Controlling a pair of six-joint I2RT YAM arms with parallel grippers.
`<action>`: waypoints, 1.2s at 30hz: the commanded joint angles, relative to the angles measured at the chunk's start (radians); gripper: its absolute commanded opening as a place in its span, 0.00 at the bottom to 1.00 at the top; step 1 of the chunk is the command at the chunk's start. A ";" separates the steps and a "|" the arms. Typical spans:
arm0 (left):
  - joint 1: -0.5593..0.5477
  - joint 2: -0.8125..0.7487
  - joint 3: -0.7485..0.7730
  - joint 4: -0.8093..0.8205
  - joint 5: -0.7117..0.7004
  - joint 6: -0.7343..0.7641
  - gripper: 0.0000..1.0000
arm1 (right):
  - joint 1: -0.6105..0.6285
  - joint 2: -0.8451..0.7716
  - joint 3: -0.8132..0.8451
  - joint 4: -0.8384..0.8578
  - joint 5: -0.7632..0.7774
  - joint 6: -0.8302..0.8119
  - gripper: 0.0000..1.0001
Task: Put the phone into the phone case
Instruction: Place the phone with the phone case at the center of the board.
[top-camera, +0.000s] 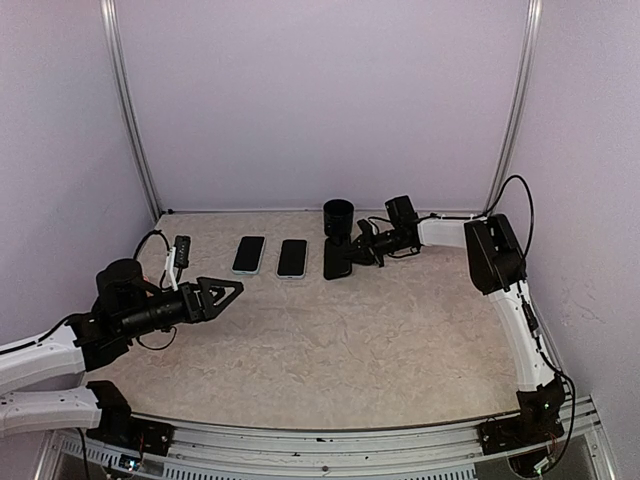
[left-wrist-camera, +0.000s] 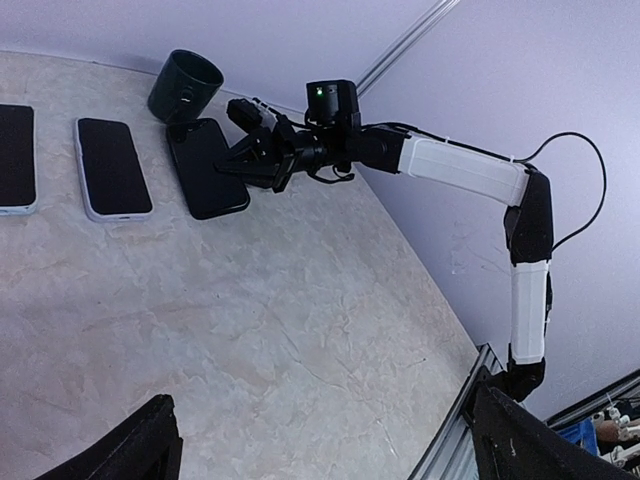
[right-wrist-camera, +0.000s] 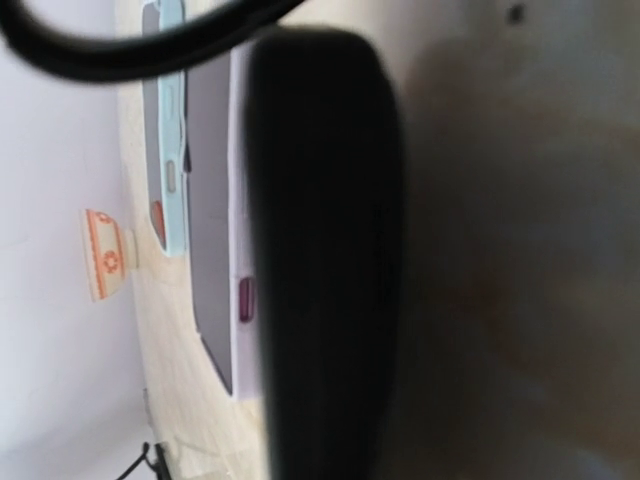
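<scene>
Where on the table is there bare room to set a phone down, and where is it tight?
Free: the wide middle and near table, bordered by the left gripper, the right arm and the far row. Tight: that far row, where the teal phone, pale phone, black slab, cup and right gripper sit close together.

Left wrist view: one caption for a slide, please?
Right tool at the black phone, beside a dark cup.

Even, soft light, faint shadows; the right wrist view is blurred close-up.
</scene>
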 joint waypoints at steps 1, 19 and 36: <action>0.008 -0.016 -0.010 0.022 -0.002 -0.007 0.99 | -0.042 0.044 0.059 0.062 0.033 0.008 0.00; 0.008 0.000 -0.012 0.035 -0.004 -0.009 0.99 | -0.040 -0.003 0.002 -0.014 -0.101 0.005 0.00; 0.008 0.006 -0.032 0.065 0.004 -0.023 0.99 | -0.069 0.013 0.034 -0.070 -0.121 -0.019 0.12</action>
